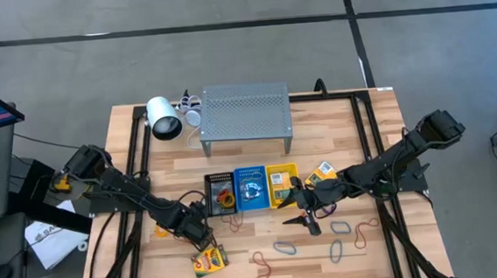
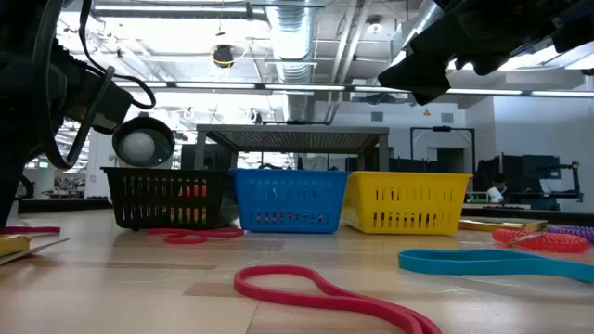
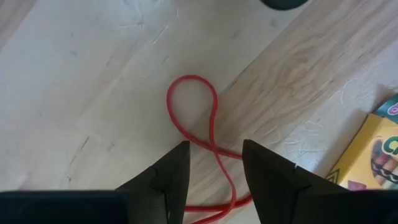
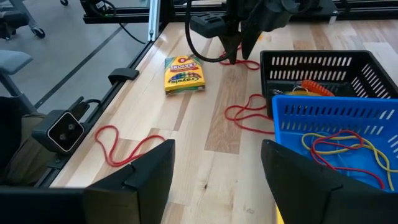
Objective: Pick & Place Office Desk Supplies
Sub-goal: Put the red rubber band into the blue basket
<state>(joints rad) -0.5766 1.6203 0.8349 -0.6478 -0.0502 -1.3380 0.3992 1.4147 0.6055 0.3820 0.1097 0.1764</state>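
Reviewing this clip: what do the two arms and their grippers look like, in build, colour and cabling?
Both arms are black, jointed and slender, with loose black cables looping along them. The left gripper ends in two matte black, wedge-shaped fingers tapering to blunt tips; the right gripper has matching broad black fingers. No markings show. A yellow tag sits near the left arm's base.

left claw [image 3: 214, 167] parted over red rubber band [image 3: 198, 130] | wood table [image 3: 93, 81] | crayon box [image 3: 373, 155] beside

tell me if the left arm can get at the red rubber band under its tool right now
Probably yes. The left tool hangs right over the red rubber band, fingers apart astride the loop, bare wood around it. The crayon box lies off to one side, not in the way.
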